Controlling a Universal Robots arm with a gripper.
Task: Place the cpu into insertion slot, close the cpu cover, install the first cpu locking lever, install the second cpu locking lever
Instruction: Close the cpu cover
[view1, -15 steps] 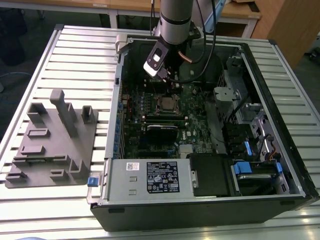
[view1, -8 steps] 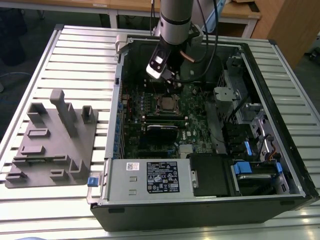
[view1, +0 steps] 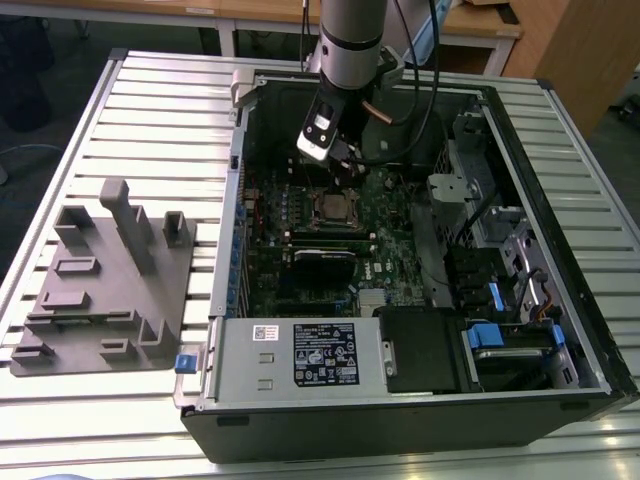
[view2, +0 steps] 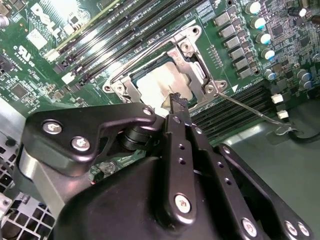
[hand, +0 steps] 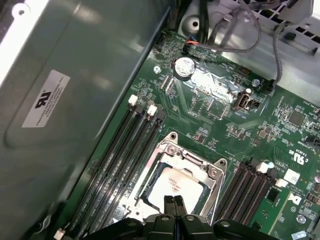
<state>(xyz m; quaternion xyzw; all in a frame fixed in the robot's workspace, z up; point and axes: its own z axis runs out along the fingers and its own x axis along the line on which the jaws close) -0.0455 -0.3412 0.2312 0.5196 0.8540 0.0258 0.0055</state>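
The cpu lies flat in the insertion slot on the green board, its silvery top showing in both wrist views. The cpu cover lies down around it as a metal frame. One thin locking lever sticks out sideways from a socket corner to its hooked end. Another lever runs along the opposite socket edge. My gripper hangs just above the cpu's edge, fingers shut together with nothing between them. The exterior view has the gripper just behind the socket.
Long black memory slots flank the socket on both sides. The open computer case has a power supply box at the front and drive bays on the exterior view's right. A grey fixture stands on the table at the left. Cables hang nearby.
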